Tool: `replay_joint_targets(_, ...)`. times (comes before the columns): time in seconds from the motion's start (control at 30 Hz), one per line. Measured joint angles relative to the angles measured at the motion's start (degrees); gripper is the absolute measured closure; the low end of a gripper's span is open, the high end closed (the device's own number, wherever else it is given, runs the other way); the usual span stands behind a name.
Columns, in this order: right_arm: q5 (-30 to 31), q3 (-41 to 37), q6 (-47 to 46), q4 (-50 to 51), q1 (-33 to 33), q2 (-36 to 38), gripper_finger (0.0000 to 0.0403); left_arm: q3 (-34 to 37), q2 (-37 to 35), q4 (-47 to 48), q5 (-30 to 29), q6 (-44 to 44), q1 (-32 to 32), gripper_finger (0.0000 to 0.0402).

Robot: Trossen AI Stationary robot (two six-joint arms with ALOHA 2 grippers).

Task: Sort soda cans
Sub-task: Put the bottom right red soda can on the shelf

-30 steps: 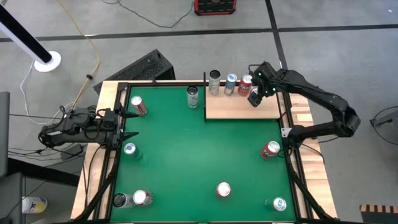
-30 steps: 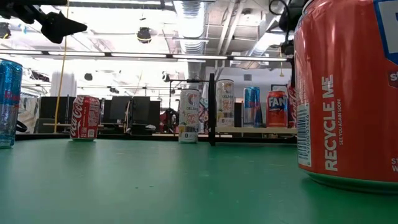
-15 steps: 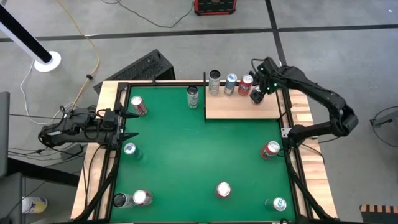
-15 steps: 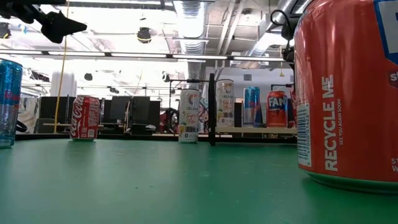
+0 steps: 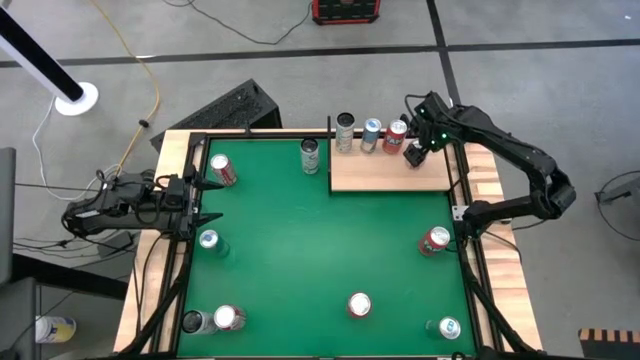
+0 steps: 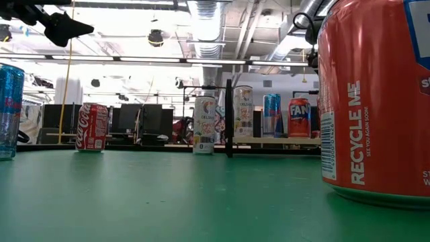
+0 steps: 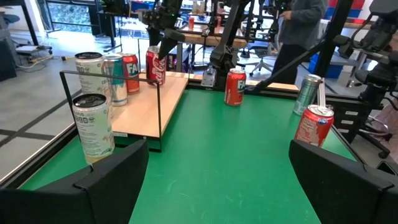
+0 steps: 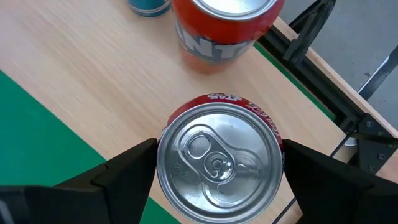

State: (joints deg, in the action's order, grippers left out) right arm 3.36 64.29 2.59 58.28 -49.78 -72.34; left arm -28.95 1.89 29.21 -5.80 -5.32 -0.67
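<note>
I count 4 soda cans (image 5: 371, 133) on the wooden board (image 5: 385, 176); my right gripper (image 8: 214, 163) hangs spread around the red can (image 8: 217, 158). 8 wait on green, left gripper (image 7: 217, 171) spread

Our right hand (image 5: 413, 152) reaches over the far right corner, pointing down, fingers (image 8: 124, 171) spread wide | our right arm bends back at the elbow | our left hand (image 5: 200, 198) waits at the left edge, level, fingers apart
</note>
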Motion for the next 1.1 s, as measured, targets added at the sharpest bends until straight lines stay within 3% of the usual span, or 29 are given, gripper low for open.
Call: replay_joint_targets(1.1, 2.08, 0.15, 0.91, 1.20, 0.00, -0.09, 0.0035, 0.00, 0.00, 0.00, -0.02, -0.01, 0.00, 0.0028)
